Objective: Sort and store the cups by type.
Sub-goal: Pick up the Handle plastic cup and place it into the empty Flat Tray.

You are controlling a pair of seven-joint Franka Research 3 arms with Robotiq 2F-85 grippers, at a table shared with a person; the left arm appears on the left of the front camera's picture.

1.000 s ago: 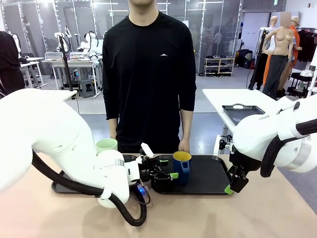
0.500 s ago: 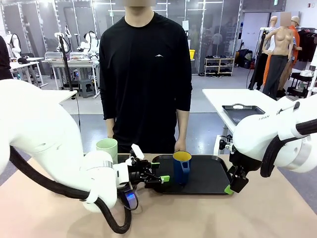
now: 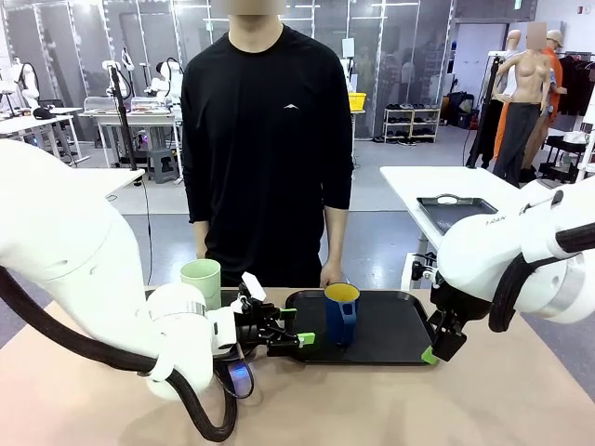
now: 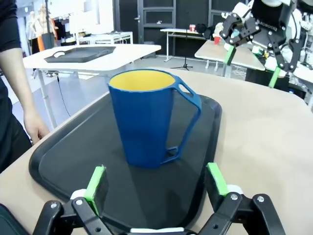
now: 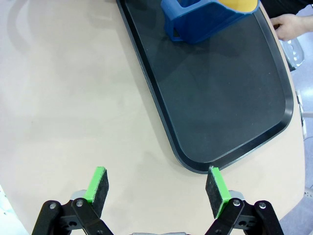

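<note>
The dark blue mug (image 3: 341, 314) with a yellow inside stands upright on the black tray (image 3: 390, 339), toward its left half. My left gripper (image 3: 299, 336) is open, lies level just left of the mug and points at it without touching. In the left wrist view the mug (image 4: 146, 117) sits on the tray (image 4: 68, 147) beyond my open left gripper (image 4: 156, 181), handle turned right. The pale mint tumbler (image 3: 201, 282) stands upright behind my left arm. My right gripper (image 3: 431, 351) is open at the tray's right front corner. In the right wrist view my right gripper (image 5: 157, 188) hovers over bare table beside the tray (image 5: 220, 98), with the mug (image 5: 205, 17) at the top.
A person in black stands at the far side, one hand (image 3: 330, 275) resting by the tray's far edge. The same hand (image 4: 34, 125) shows left of the tray. A white side table (image 3: 418, 186) with a dark tray stands at the back right.
My left gripper has drawn back to the left, away from the mug, staying open. The mug stays on the tray. The right arm has not moved.
</note>
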